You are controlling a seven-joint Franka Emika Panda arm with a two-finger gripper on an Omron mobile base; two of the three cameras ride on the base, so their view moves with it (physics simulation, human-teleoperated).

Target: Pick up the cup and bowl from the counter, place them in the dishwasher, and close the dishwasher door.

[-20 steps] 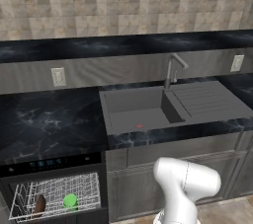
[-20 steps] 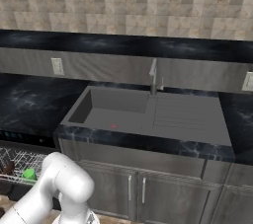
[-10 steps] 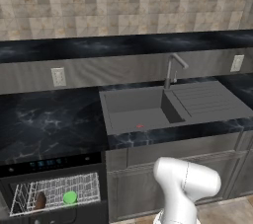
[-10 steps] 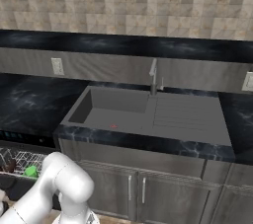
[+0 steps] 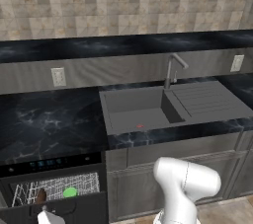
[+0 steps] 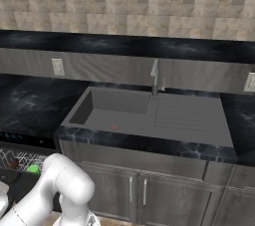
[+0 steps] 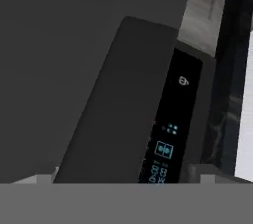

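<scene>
I count one green cup [image 5: 70,192] and one brown bowl [image 5: 41,196] in one dishwasher [image 5: 54,188]. I also see one sink [image 5: 148,109], one faucet [image 5: 173,69] and two wall outlets [image 5: 58,76].

The dishwasher door [image 7: 113,104] fills the near view as a flat dark panel, the black control strip [image 7: 170,129] with small blue lights beside it.

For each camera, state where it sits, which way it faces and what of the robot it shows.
Left base view: behind the arm, left, facing the sink and counter; white arm lower right.
Right base view: behind, right; same sink, arm lower left.
Hand view: on the hand, close on the dishwasher door.
Both base views share the cup and bowl in the dishwasher.
</scene>
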